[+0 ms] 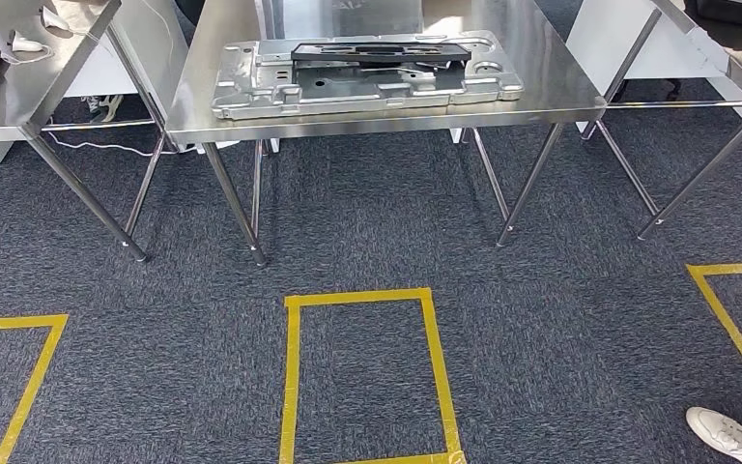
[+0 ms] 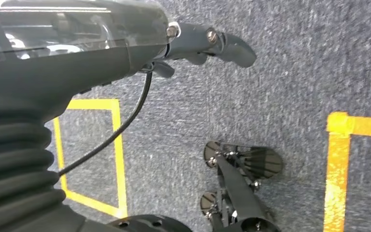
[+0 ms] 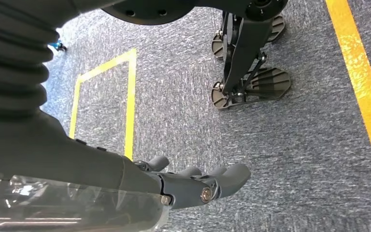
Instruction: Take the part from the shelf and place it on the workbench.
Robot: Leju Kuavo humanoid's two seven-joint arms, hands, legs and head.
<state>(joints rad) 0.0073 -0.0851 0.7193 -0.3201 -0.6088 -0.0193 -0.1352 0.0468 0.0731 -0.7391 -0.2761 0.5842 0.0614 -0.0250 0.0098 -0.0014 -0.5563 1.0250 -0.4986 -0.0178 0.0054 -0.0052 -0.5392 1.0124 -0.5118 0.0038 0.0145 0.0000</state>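
While both arms hung beside the body, the left hand was seen in its wrist view above speckled blue-grey carpet, its dark fingers extended loosely and holding nothing; the right hand was shown likewise, fingers lying side by side, slightly curved, with nothing between them. A grey ribbed cover and a glossy translucent shell were visible behind each hand.

In the head view, a stainless-steel workbench with a brushed, reflective top and slender tubular legs was seen straight ahead. On it a large pressed metal part was lying flat: a silver, roughly rectangular panel with rounded corners, stamped ribs, recesses and round holes. A flat black rectangular frame was resting on top of the panel near its far edge. Whether this panel was the task's own part could not be told.

Two further steel tables were seen, one at the left carrying a white object with a cable, one at the right. Rectangles of yellow tape were laid out on the carpet, one directly before the workbench. A white shoe was visible at the lower right corner.
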